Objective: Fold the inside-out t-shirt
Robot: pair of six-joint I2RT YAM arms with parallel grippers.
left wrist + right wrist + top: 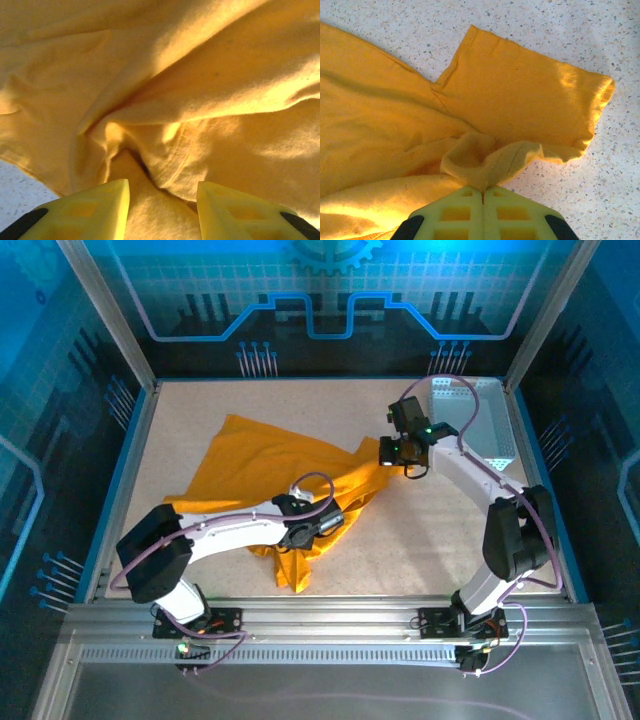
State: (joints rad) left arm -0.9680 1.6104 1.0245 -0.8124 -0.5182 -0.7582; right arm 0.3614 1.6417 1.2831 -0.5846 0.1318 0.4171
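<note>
We see the table [430,530] carrying the inside-out t-shirt [255,465], which lies rumpled across its middle, reaching toward the left and near edges. A pale perforated basket [480,425] sits in the far right corner. Our right gripper [483,192], fingers pressed together, pinches a fold beside a sleeve [520,100]. Our left gripper [162,192] stands spread, with cloth bunched between its fingers.

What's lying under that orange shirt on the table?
The speckled table runs out from beneath the t-shirt around its edges. Anything else beneath the crumpled cloth is covered, so I cannot tell.
</note>
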